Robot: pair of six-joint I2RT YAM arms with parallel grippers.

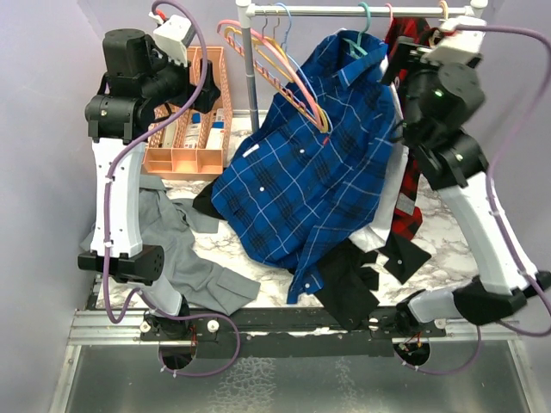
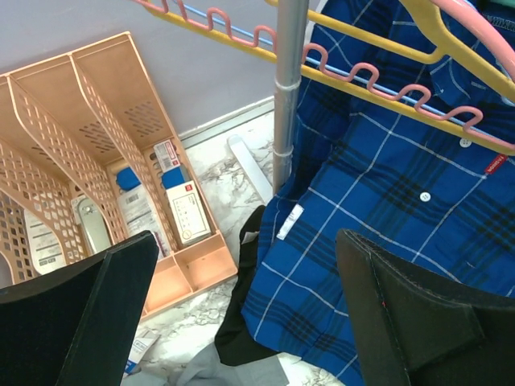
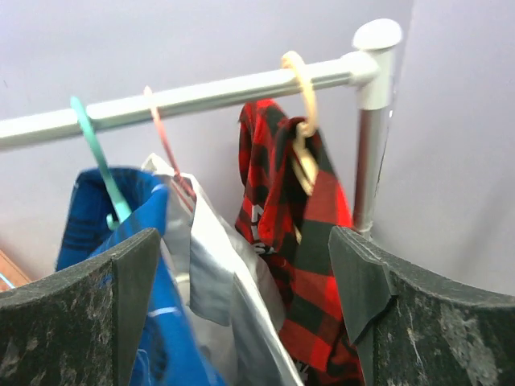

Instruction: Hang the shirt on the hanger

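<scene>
The royal-blue plaid shirt (image 1: 318, 163) hangs by its collar on the teal hanger (image 1: 365, 17), whose hook is over the rail. Its lower part spreads down onto the marble table. My left gripper (image 1: 202, 96) is open and empty, up by the rack's left pole. In the left wrist view (image 2: 245, 314) the shirt (image 2: 386, 209) lies below and to the right of it. My right gripper (image 1: 400, 62) is open and empty, close to the shirt's right shoulder. In the right wrist view (image 3: 241, 305) it faces the white shirt and the red-and-black plaid shirt, with the teal hook (image 3: 96, 153) and the blue shirt (image 3: 153, 322) off to the left.
An orange mesh basket (image 1: 189, 129) stands at the back left. Pink and yellow hangers (image 1: 275, 60) hang by the rack pole (image 1: 250, 60). A white shirt (image 3: 217, 273) and a red-and-black plaid shirt (image 3: 314, 265) hang to the right. A grey shirt (image 1: 181, 249) and a black garment (image 1: 349, 284) lie on the table.
</scene>
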